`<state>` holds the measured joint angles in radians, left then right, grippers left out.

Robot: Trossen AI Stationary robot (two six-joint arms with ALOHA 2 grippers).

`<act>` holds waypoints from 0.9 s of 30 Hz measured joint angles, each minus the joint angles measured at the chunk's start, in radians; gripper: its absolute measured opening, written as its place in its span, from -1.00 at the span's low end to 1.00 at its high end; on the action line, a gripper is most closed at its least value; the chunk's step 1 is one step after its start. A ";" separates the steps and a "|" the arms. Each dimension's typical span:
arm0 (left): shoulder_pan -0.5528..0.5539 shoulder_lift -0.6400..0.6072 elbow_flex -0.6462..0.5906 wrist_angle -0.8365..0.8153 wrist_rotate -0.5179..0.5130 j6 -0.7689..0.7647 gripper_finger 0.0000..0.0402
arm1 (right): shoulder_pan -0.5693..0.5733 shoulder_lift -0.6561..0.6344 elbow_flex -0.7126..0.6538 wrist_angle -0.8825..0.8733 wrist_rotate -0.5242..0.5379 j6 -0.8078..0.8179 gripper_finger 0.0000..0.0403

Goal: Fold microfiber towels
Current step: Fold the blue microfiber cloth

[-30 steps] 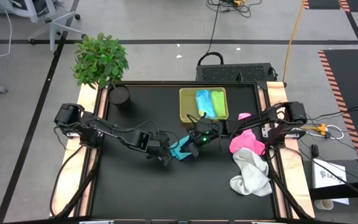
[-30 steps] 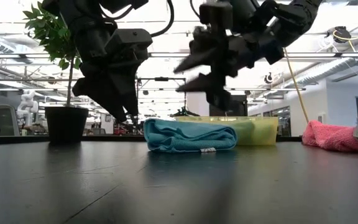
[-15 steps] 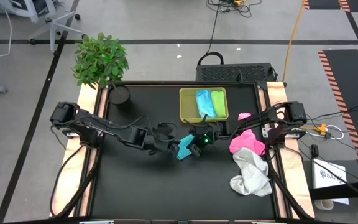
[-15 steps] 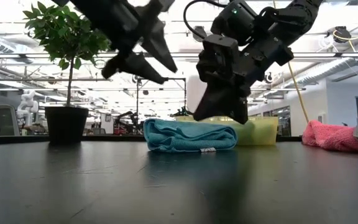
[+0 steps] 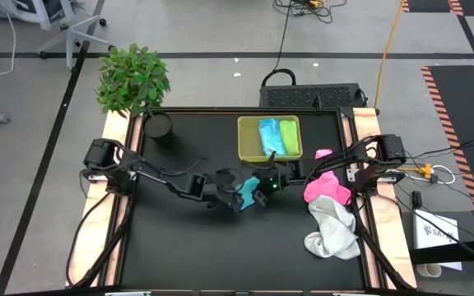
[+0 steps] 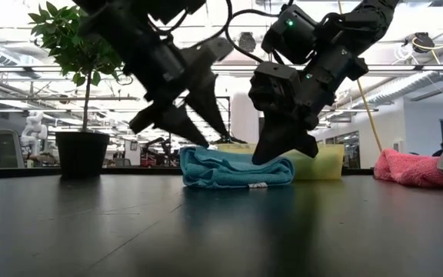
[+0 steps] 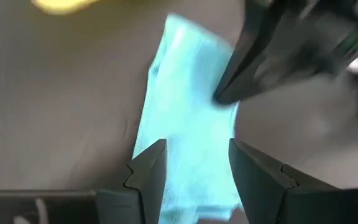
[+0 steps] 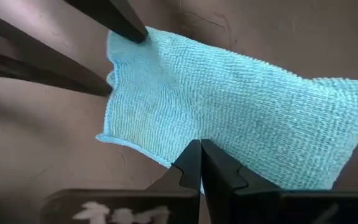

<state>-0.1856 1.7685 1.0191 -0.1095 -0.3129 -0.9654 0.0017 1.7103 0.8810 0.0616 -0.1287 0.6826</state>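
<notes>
teal towel point(image 5: 243, 194): lying folded mid-tabletop, just short of the tray point(image 5: 246, 138)
right claw point(image 8: 199, 163): closed empty over the towel, likely to lift it
left claw point(image 7: 191, 163): hovering wide over the far end, steadying

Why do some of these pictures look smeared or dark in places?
Left wrist view: the right gripper over the teal towel is blurred. Low view: bright ceiling lights leave both arms as dark silhouettes; the left gripper looks slightly smeared. High view: evenly lit and sharp.
</notes>
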 joint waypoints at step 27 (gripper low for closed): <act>-0.051 0.112 0.001 0.011 0.097 -0.092 -0.12 | -0.008 0.001 -0.001 0.084 0.088 -0.039 -1.00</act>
<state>-0.2363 1.8805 1.0203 -0.0984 -0.2163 -1.0576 -0.0061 1.7112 0.8805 0.1457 -0.0403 0.6433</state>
